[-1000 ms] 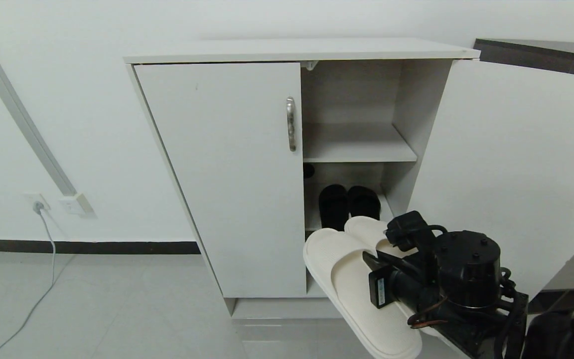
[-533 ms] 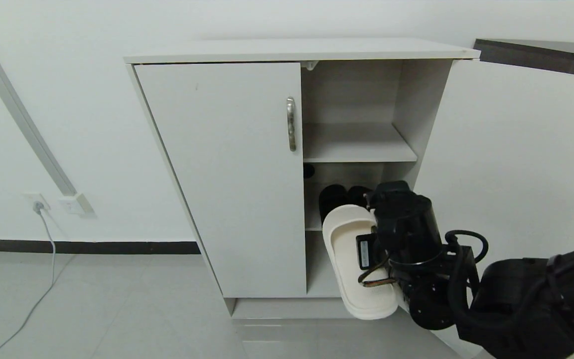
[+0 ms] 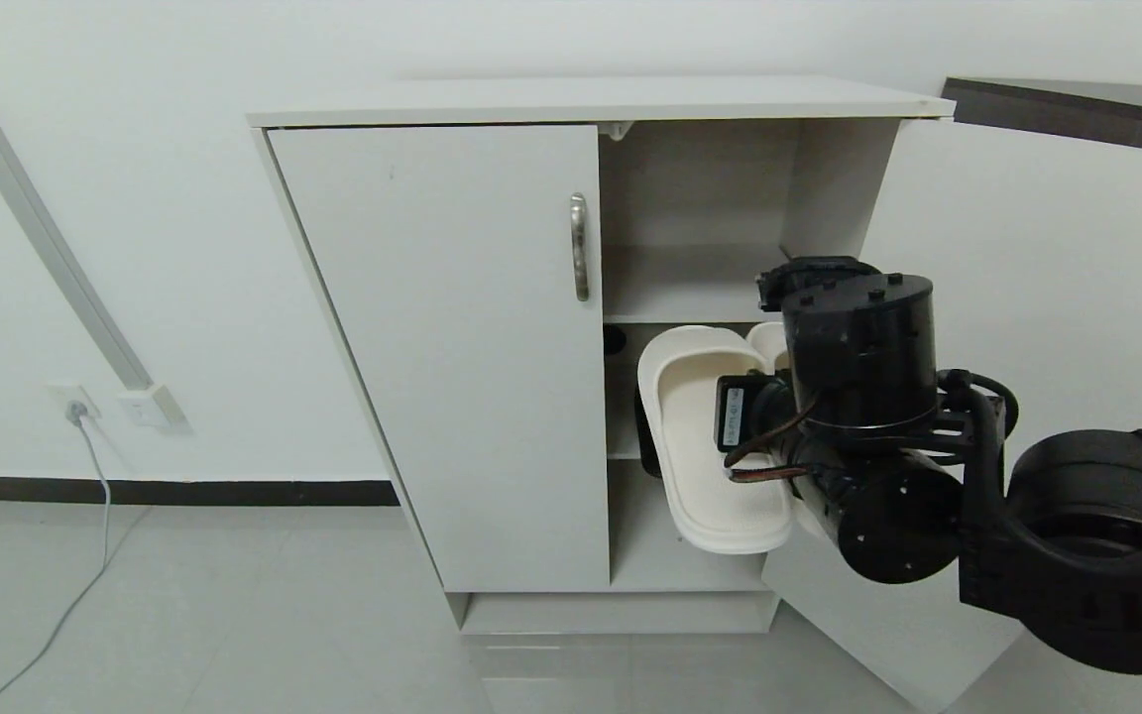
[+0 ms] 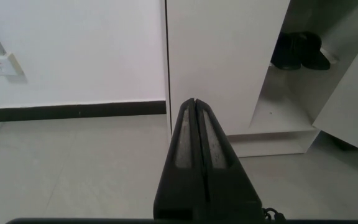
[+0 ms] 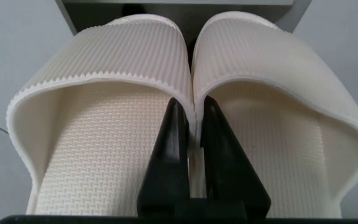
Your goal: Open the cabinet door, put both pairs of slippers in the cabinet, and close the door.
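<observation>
The white cabinet (image 3: 452, 347) has its right door (image 3: 1027, 327) swung open and its left door shut. A pair of white slippers (image 3: 700, 426) hangs in front of the open compartment, toes toward the middle shelf. My right gripper (image 5: 191, 134) is shut on the slippers (image 5: 104, 143), pinching their two inner edges together. The black slippers (image 4: 300, 51) rest on the lower shelf inside; in the head view the white pair mostly hides them. My left gripper (image 4: 195, 134) is shut on nothing, well above the floor in front of the cabinet.
The upper shelf (image 3: 690, 283) of the cabinet is bare. A metal handle (image 3: 579, 246) sits on the shut left door. A wall socket with a cable (image 3: 75, 409) is at the left. Grey floor (image 3: 234, 615) lies open before the cabinet.
My right arm has lifted the white slippers from in front of the cabinet's lower part up and forward to the height of the lower shelf opening, now covering the black slippers in the head view.
</observation>
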Tool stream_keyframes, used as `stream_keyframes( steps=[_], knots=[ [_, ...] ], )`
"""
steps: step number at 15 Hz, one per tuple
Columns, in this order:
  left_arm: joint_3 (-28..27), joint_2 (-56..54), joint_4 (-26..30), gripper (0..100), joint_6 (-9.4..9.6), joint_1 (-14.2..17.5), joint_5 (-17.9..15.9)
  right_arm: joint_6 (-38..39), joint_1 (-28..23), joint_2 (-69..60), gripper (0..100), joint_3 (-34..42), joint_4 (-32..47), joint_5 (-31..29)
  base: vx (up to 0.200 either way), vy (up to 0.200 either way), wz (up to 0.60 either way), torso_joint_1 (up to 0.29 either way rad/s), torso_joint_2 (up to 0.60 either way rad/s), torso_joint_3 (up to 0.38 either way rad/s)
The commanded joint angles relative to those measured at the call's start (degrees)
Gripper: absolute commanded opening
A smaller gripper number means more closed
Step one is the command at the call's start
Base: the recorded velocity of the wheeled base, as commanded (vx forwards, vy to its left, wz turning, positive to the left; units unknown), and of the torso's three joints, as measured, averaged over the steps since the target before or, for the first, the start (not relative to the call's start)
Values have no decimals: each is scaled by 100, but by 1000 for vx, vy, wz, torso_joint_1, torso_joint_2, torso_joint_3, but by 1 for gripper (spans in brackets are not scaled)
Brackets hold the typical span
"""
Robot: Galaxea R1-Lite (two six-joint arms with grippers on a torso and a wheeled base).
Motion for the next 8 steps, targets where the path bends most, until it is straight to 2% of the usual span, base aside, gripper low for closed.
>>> stream_keyframes(
  steps=[1, 8],
  knots=[
    [0, -1, -2, 0, 1, 0, 1, -7, -79, -18, 0, -26, -19, 64, 0, 0, 0, 0, 0, 0],
    [0, -1, -2, 0, 1, 0, 1, -139, -132, -26, 0, -211, -28, 160, 0, 0, 0, 0, 0, 0]
  ],
)
